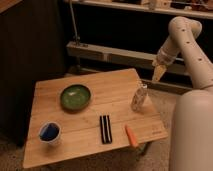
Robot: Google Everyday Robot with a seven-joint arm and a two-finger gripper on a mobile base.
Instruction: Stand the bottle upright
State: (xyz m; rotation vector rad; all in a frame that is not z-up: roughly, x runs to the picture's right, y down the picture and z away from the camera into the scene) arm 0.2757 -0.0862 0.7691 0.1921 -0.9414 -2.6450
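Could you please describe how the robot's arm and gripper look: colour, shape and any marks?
The arm is off-white, built of thick rounded tubes with a smooth bend at the top; small dark dots run along its side. The gripper is tan, narrowing to a point, and hangs just up and right of the bottle. No loose cables show.

Warm, dim light falls from above on the pale wooden plank surface (115, 87), the brightest area. The round green glazed bowl (76, 96) carries a faint sheen. Behind, shelving (115, 55) sinks into deep shadow, where the tan claw (159, 73) hangs past the surface's far right corner.
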